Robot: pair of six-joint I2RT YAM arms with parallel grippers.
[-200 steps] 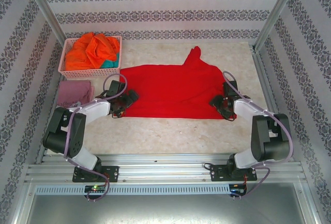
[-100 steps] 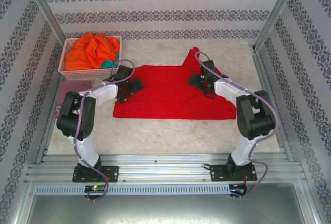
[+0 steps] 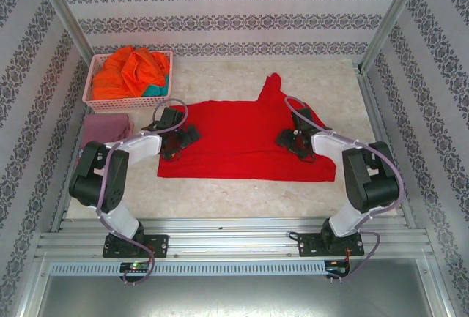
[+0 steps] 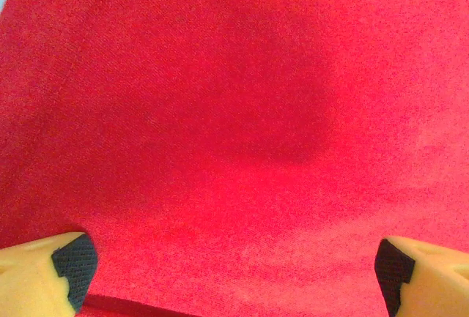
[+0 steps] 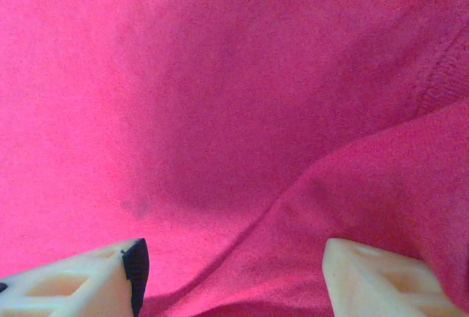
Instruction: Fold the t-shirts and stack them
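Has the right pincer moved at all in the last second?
Yes. The right pincer moved left over the plain bright red cloth t-shirt, away from the metal rail at the table's right edge.

Plain red t-shirt (image 3: 242, 141) spread out, the others off to the left

It lies flat across the middle of the tabletop (image 3: 220, 192), a wide rough rectangle with one sleeve poking toward the far right and a soft wrinkle near its right end. The dusty maroon t-shirt (image 3: 102, 130) sits folded at the left edge. The orange t-shirts (image 3: 128, 68) are heaped, crumpled, in the far left corner, with a teal t-shirt (image 3: 152, 91) peeking out under them.
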